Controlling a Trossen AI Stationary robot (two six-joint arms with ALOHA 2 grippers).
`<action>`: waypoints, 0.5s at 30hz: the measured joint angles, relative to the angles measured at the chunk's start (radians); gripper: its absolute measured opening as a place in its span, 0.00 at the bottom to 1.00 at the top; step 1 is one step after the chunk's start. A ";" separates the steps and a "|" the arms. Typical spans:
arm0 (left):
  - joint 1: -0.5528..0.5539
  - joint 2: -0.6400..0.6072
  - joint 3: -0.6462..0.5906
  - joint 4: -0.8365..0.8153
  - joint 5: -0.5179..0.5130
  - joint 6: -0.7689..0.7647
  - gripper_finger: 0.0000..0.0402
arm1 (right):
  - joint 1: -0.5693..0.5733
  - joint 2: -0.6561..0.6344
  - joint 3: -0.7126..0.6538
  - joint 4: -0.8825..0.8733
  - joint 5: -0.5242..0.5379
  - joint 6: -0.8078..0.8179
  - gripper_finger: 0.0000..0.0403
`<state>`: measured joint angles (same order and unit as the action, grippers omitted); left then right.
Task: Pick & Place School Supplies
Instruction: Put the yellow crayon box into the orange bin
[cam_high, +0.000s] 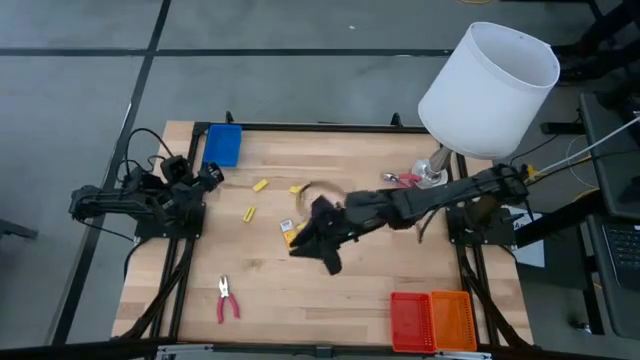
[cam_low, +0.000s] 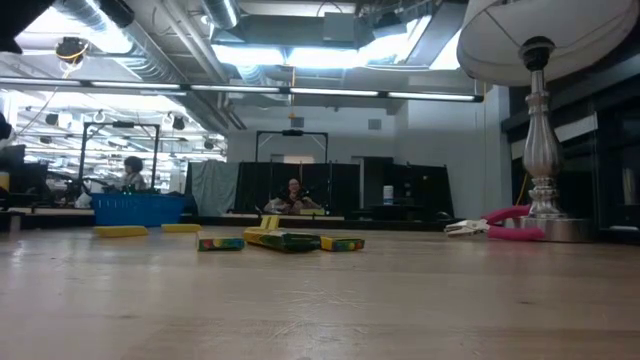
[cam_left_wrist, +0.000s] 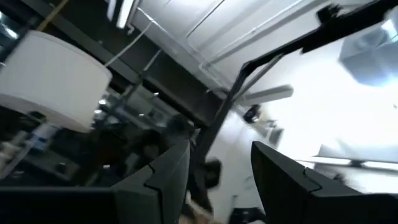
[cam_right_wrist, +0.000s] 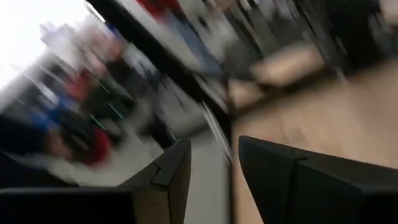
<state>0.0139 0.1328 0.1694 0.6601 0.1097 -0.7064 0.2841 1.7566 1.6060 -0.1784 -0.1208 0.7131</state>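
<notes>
High view: right tool (cam_high: 322, 250), fingers parted and empty, is seen beside the yellow packet (cam_high: 290, 231) at the table (cam_high: 380, 280) centre; left tool (cam_high: 210, 176), parted, is moving slowly by the blue tray (cam_high: 222, 145)

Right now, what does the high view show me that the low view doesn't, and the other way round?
Only the high view shows the red and orange trays, the red-handled pliers at the near edge, and both arms: the right fingers hang mid-table, the left fingers move slowly near the blue tray.

Only the low view shows the room and people behind.

Both show the yellow packets, the white-shaded lamp and the pliers at its base.
</notes>
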 joint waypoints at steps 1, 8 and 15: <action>0.000 0.009 0.027 -0.026 -0.003 0.020 0.42 | 0.000 0.015 0.024 -0.086 -0.011 -0.007 0.34; 0.000 0.140 0.279 -0.317 0.050 0.156 0.42 | 0.015 0.082 0.080 -0.384 -0.044 -0.040 0.34; -0.008 0.326 0.591 -0.462 0.167 0.235 0.42 | 0.072 0.086 0.081 -0.674 -0.076 -0.088 0.34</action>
<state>0.0057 0.4587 0.7609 0.1984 0.2764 -0.4712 0.3566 1.8423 1.6867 -0.8520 -0.1967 0.6253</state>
